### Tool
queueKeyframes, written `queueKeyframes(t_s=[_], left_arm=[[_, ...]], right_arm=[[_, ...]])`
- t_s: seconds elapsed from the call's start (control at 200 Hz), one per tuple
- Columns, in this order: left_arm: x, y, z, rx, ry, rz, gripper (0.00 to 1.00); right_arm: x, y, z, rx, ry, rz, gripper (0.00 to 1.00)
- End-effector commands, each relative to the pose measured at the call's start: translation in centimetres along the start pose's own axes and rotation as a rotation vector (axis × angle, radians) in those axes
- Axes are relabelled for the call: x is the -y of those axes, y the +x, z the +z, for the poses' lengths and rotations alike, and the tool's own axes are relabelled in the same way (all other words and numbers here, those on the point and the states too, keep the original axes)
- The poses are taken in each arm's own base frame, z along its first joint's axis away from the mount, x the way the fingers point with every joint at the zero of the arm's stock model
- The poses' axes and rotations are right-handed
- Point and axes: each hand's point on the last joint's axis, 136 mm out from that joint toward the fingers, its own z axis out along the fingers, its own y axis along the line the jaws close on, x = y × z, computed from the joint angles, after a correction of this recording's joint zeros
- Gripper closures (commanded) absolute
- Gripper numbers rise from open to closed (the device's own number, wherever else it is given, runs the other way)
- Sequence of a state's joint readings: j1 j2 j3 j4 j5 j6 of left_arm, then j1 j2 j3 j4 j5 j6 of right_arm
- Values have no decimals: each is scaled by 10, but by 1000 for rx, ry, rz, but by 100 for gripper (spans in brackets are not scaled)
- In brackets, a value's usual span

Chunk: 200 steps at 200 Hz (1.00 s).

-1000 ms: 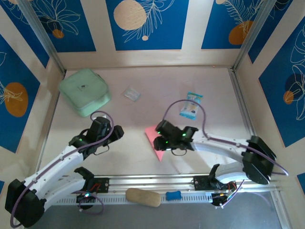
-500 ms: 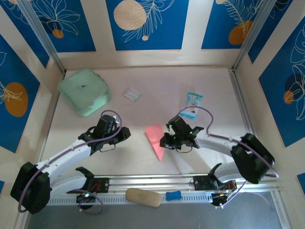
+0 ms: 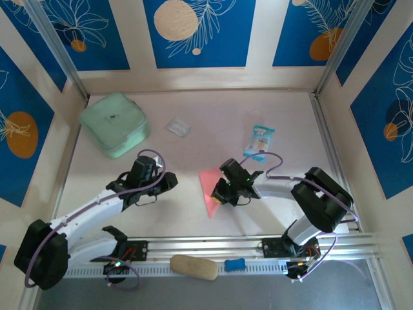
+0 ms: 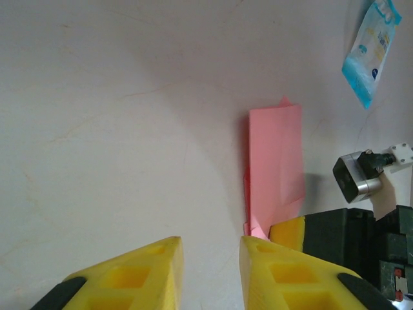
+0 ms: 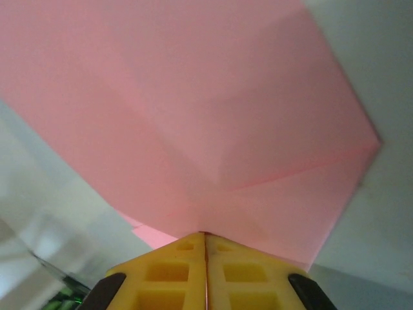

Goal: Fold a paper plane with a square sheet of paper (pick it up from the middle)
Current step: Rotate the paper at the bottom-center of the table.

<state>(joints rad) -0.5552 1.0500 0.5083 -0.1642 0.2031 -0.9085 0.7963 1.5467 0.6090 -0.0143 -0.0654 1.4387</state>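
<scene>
Paper sheet (image 3: pixel 208 187), part-folded to a taper pointing near, is found mid-table. Over the last second the right gripper (image 3: pixel 221 192) has been sliding along the paper, with its shut tips pressed onto it. Left gripper (image 3: pixel 170 183) has been brought closer from the left, jaws narrowed but apart, nothing held

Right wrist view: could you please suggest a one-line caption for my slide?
The right gripper is pressing its shut tips onto the folded salmon-pink paper, its creases visible.
</scene>
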Motion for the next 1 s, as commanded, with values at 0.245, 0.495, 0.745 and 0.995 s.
queueKeyframes(t_s=[0.245, 0.495, 0.745, 0.995], left_arm=[[4, 5, 3, -33, 41, -14, 74], [37, 11, 16, -106, 186, 12, 84], [78, 46, 47, -262, 251, 103, 92], [83, 79, 81, -370, 241, 92, 95]], right_arm=[[12, 14, -14, 271, 19, 319, 91], [10, 7, -30, 157, 20, 66, 87], [37, -4, -49, 165, -8, -71, 84], [25, -4, -65, 175, -166, -219, 81]])
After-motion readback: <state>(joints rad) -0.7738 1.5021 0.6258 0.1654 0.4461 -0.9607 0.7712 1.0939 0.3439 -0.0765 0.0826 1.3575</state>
